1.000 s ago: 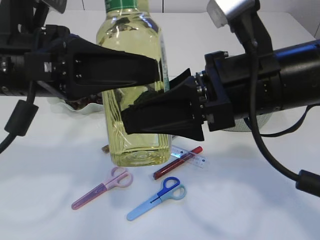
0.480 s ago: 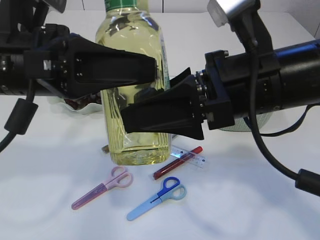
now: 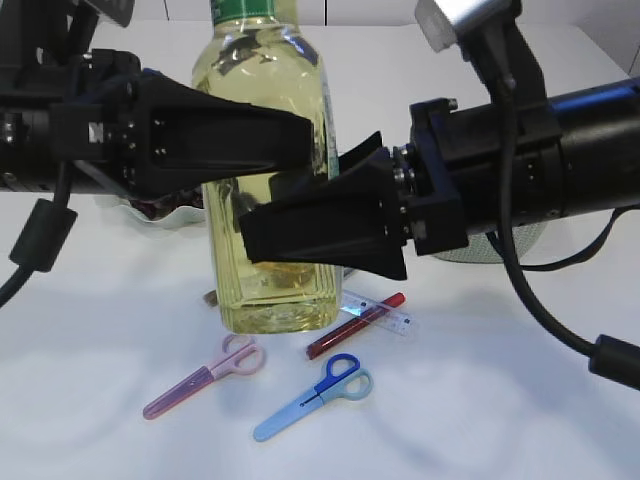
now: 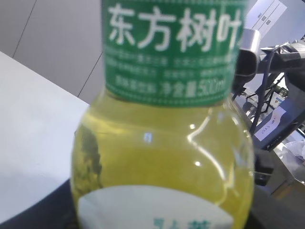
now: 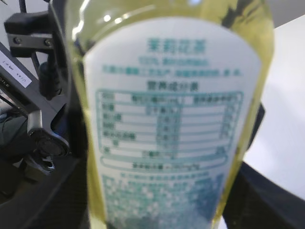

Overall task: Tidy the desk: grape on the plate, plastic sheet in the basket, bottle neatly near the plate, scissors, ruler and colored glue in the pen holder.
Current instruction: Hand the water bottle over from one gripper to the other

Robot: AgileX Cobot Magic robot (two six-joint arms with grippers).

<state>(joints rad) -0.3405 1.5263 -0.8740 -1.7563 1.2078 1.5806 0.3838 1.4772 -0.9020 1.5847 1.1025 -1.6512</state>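
The bottle (image 3: pixel 270 290) of yellow-green tea with a green neck label is held upright above the white desk and fills both wrist views (image 4: pixel 162 157) (image 5: pixel 171 119). My left gripper (image 3: pixel 300 140) is shut on its upper body. My right gripper (image 3: pixel 258 238) straddles its middle with the jaws open and a sliver of gap beside the label. In front lie pink scissors (image 3: pixel 205 375), blue scissors (image 3: pixel 315 397), a red glue tube (image 3: pixel 355 325) and a clear ruler (image 3: pixel 388 312). Dark grapes (image 3: pixel 160 208) rest on a white plate (image 3: pixel 135 215) behind my left arm. The plastic sheet is out of view.
A grey mesh container (image 3: pixel 500 245) shows partly behind my right arm; whether it is the basket or the pen holder I cannot tell. A small brown thing (image 3: pixel 212 297) shows by the bottle's base. Both arms cross the middle of the desk.
My right gripper's near finger has swung outward from the bottle. My left gripper has closed in a little on the upper body. The bottle has stayed where it is held.
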